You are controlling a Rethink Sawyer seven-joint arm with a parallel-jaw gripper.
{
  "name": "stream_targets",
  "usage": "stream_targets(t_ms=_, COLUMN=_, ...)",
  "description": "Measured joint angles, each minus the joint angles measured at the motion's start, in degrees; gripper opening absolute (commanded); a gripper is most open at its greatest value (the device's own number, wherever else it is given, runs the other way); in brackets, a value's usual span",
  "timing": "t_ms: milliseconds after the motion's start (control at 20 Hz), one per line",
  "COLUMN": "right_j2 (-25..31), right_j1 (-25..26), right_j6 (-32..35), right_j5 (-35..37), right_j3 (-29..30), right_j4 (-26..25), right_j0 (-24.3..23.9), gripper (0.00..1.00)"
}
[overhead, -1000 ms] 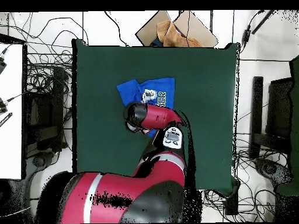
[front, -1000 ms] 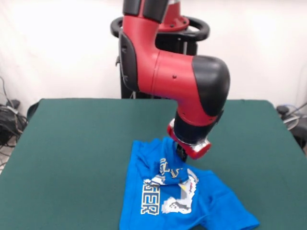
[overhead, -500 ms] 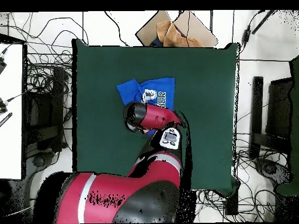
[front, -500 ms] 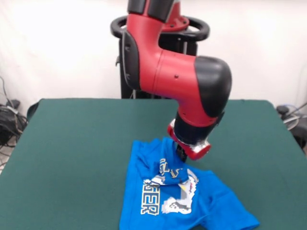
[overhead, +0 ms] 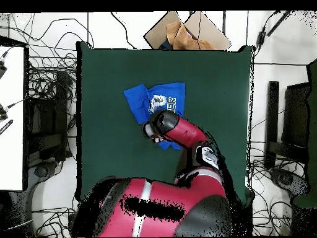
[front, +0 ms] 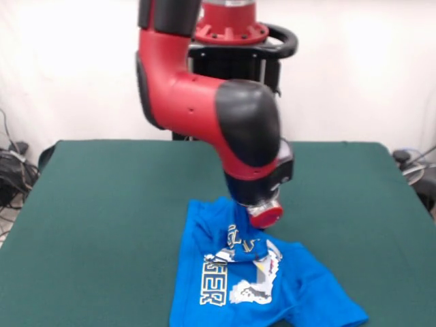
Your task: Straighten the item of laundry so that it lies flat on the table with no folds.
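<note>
The item of laundry (front: pixel 245 276), a bright blue T-shirt with white print, lies crumpled on the green table (front: pixel 102 204) near its front edge. A fold is bunched up across the lettering and one sleeve points to the front right. The red and black arm's wrist (front: pixel 262 212) hangs just above the shirt's rear edge. The gripper under it is hidden, so its state does not show. In the overhead view the shirt (overhead: pixel 162 99) is partly covered by the arm (overhead: pixel 176 127), on the table (overhead: pixel 217 93).
A cardboard box (overhead: pixel 186 31) with brown paper sits just off the table's far edge in the overhead view. Cables lie on the floor all around, and a white desk (overhead: pixel 11 118) stands at the left.
The arm has swung and turned: its black elbow moved left in the front view and the wrist shifted slightly over the shirt's rear edge. The shirt looks unchanged.
</note>
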Motion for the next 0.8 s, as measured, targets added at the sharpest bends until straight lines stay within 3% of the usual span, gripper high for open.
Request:
stream_targets(t_ms=400, right_j2=9.89, right_j1=-1.54, right_j6=0.00, right_j5=-5.77, right_j3=12.11, right_j4=11.85, right_j0=-9.31, gripper=0.00)
stream_targets(t_ms=800, right_j2=21.64, right_j1=-1.69, right_j6=0.00, right_j5=-7.92, right_j3=25.39, right_j4=16.20, right_j0=-13.65, gripper=0.00)
